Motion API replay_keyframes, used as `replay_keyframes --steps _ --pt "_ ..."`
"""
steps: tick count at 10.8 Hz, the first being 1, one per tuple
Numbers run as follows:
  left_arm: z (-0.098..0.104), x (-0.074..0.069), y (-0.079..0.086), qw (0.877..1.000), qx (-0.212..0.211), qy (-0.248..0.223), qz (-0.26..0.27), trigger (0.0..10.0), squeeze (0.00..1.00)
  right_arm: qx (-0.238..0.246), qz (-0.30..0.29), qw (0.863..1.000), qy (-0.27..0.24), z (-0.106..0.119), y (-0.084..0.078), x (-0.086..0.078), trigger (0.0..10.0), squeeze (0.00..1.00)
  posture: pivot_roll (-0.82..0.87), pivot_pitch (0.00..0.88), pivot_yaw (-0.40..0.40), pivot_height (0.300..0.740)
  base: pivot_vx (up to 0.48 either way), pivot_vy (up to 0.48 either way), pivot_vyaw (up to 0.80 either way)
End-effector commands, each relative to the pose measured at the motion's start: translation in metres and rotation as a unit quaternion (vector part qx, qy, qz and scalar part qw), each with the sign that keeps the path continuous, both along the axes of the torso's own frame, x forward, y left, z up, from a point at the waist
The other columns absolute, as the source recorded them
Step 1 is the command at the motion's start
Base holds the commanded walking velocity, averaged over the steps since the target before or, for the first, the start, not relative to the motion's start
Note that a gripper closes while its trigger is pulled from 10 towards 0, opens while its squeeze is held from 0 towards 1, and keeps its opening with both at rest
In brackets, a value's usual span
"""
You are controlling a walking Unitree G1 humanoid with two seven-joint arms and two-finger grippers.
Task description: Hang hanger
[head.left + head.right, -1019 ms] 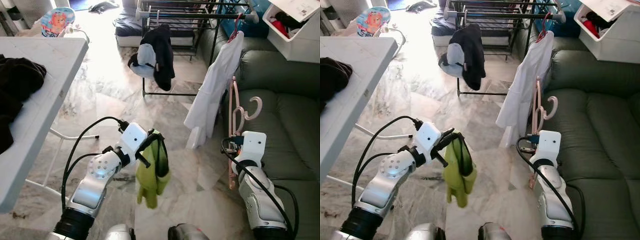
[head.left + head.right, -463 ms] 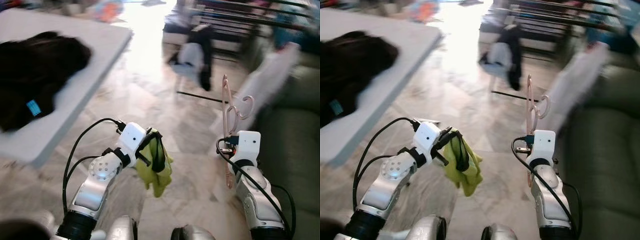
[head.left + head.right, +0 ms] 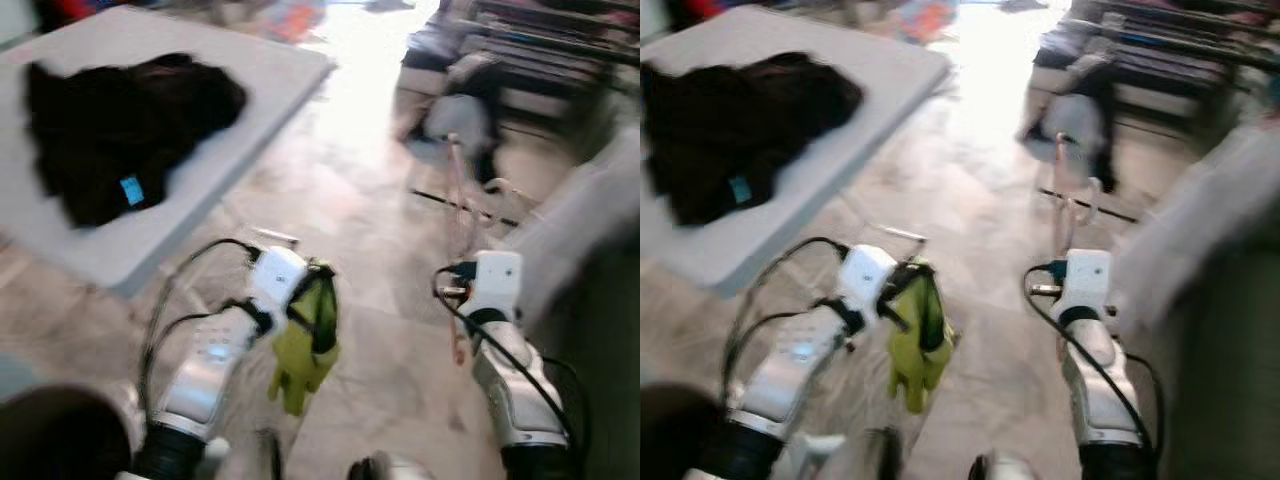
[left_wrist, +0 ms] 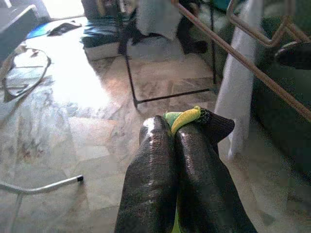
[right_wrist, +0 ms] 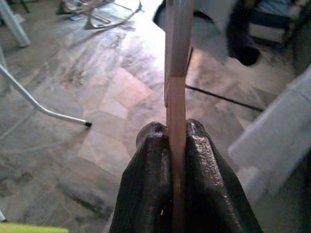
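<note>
both eye views are blurred, so i read what i can. far left i see a white desk (image 3: 215, 150) with a heap of dark clothes (image 3: 120, 120) on it, a small blue tag showing on the heap. nearer me my left gripper (image 4: 175, 145) is raised over the marble floor (image 3: 370, 200), its two black fingers (image 4: 150, 170) pressed tight together on a green cloth (image 3: 305, 340) that hangs limp below them; in the left wrist view a yellow-green hem and a dark bit of fabric poke out between the tips. past that gripper the left wrist view shows a black rack (image 4: 131, 63) with dark garments on it and a white garment (image 4: 243, 73) hanging beside it. to the right, my right gripper (image 5: 176, 133) is clamped on the hanger (image 5: 177, 63), a pink one, with the bar running straight up between the two fingers (image 5: 150, 165); in the eye views the hanger (image 3: 1072, 190) stands upright above the right wrist, its hook end blurred against the floor. so the hanger is in my right gripper, held in the air above the floor. a pale blurred shape (image 3: 580, 220) lies at far right; i cannot tell what it is.
</note>
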State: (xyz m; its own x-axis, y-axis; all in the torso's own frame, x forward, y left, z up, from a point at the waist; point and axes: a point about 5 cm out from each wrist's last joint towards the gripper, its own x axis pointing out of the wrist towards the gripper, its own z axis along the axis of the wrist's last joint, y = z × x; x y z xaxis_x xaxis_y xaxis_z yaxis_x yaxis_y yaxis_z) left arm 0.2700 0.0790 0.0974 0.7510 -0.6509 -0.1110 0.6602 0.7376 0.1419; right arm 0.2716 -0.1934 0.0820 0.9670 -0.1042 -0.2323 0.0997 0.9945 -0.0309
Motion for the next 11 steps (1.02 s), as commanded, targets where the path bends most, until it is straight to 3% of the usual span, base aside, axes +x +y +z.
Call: replay_keyframes --steps 1,5,7,8,9,10,11 --pt "0.004 0.002 0.005 1.000 0.004 -0.010 0.007 10.0 0.00 0.001 0.004 1.000 -0.003 0.001 0.003 0.003 10.0 0.00 -0.07 0.086 -0.016 0.740 0.000 -0.307 0.80" --pt "0.002 0.001 0.003 1.000 0.006 -0.007 0.004 10.0 0.00 0.003 0.009 1.000 0.001 -0.002 0.006 0.001 10.0 0.00 -0.07 0.087 -0.017 0.740 0.000 -0.213 0.74" --pt "-0.001 0.000 0.004 1.000 0.014 0.000 0.004 10.0 0.00 0.004 0.014 1.000 0.014 -0.005 0.004 0.001 10.0 0.00 -0.07 0.087 -0.017 0.740 0.000 0.000 0.00" --pt "-0.003 -0.001 0.008 1.000 0.029 0.002 0.007 10.0 0.00 0.002 0.015 1.000 0.022 -0.008 -0.001 0.000 10.0 0.00 -0.07 0.092 -0.021 0.740 0.000 0.000 0.00" --pt "-0.013 0.001 0.021 0.997 0.074 0.027 0.019 10.0 0.00 -0.001 0.013 1.000 0.026 -0.008 -0.005 0.001 10.0 0.00 -0.07 0.092 -0.021 0.740 0.000 0.000 0.00" --pt "-0.016 -0.002 0.025 0.996 0.081 0.039 0.001 10.0 0.00 -0.001 0.018 0.999 0.032 -0.010 -0.005 0.000 10.0 0.00 -0.07 0.092 -0.024 0.740 0.000 0.000 0.00" --pt "-0.019 -0.005 0.033 0.990 0.132 0.046 -0.027 10.0 0.00 -0.006 0.045 0.997 0.059 -0.015 -0.004 -0.001 10.0 0.00 -0.07 0.092 -0.025 0.740 0.000 0.000 0.00"
